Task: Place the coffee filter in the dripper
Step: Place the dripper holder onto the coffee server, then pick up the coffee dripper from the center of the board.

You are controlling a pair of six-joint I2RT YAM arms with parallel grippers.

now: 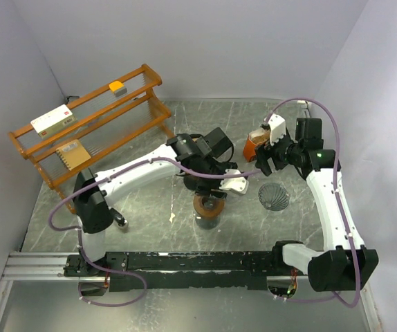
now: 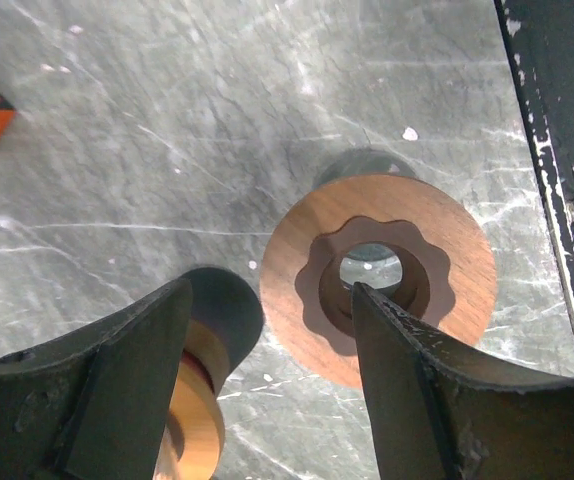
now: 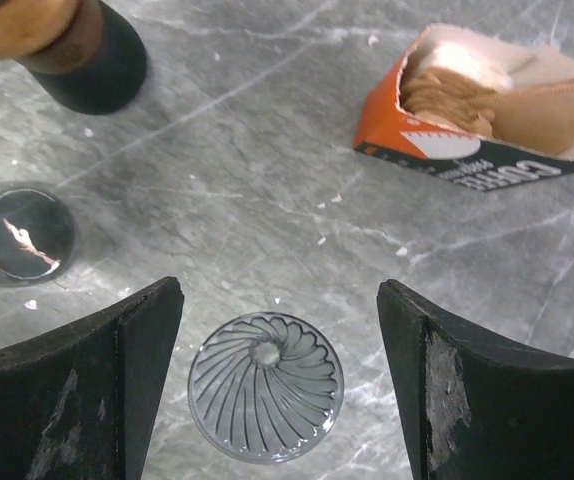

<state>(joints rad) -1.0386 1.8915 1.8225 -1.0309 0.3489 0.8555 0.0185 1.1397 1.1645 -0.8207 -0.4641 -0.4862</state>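
Left claw [image 2: 272, 295]: It is held wide open, and nothing is gripped in it. It is hung right above a wood ring [image 2: 377, 275].
Wood ring: It is round, with a wavy hole cut in the middle. It is seen near the black rail [image 2: 557, 180], over the grey surface [image 2: 167, 150]. What it is set on is made of glass.
Right claw [image 3: 279, 290]: It is also spread wide, and nothing is gripped in it. It is hung over the dripper [image 3: 265, 385].
Dripper: It is made of clear glass with swirl lines. It is stood on the surface. In the right wrist view it is seen between the 2 fingers [image 3: 77, 390], and it is not touched by them.
Filters [image 3: 507, 95]: They are made of brown paper. They are stacked inside the box [image 3: 437, 150], not in the dripper.
Box: It is orange and open, and it is stood with its opening up. It is found near the dripper, farther back on the surface.
Dark thing [image 3: 67, 40]: It is topped with wood. What it is cannot be told.
Rack [image 1: 88, 131]: It is made of wood and is stood at the back left. 3 small things are laid on it.
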